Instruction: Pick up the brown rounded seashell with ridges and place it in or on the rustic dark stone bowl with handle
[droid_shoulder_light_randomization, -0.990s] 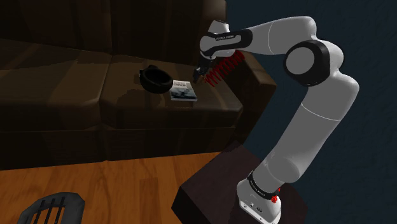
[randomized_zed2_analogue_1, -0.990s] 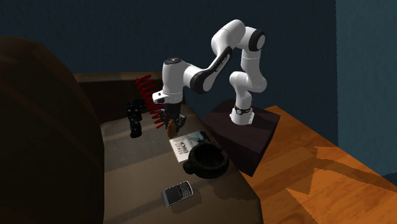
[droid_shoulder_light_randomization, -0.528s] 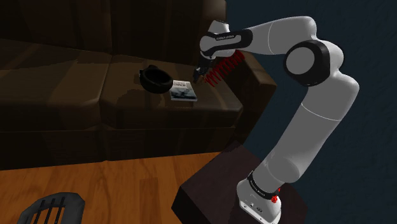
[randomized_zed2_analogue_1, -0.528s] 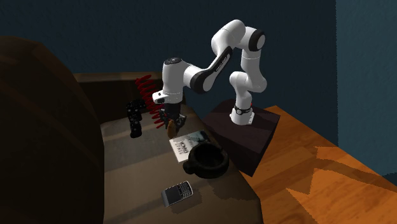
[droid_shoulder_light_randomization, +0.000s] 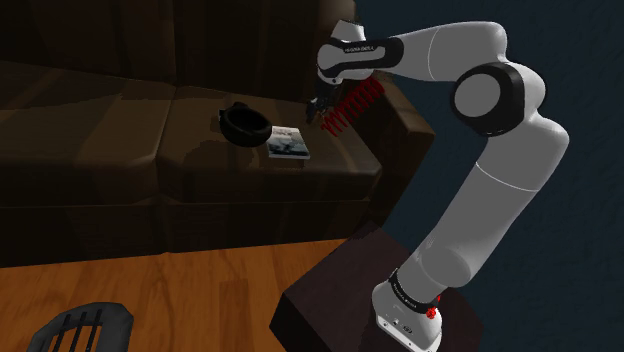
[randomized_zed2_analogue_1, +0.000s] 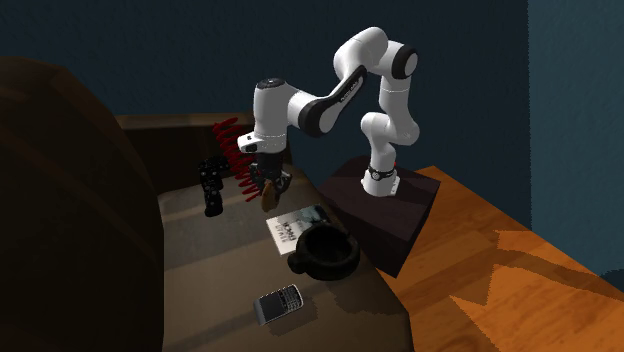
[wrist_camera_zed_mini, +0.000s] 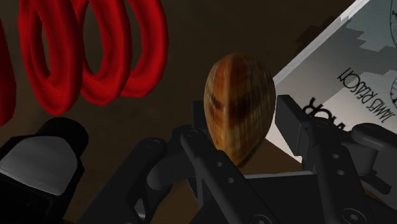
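The dark brown sofa seat (droid_shoulder_light_randomization: 100, 150) carries everything. Nearest, the jaws pinch the brown ridged seashell (wrist_camera_zed_mini: 240, 102) by its lower flanks, clear of the cushion. It looks light, rigid, brittle and slick. Beyond lie a book (randomized_zed2_analogue_1: 295, 226), then the dark bowl (randomized_zed2_analogue_1: 340, 262).

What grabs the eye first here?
The gripper clasps a ridged brown seashell above the dark sofa seat, right beside a bright red coil. The dark bowl with a handle sits near the seat's front edge, next to a book.
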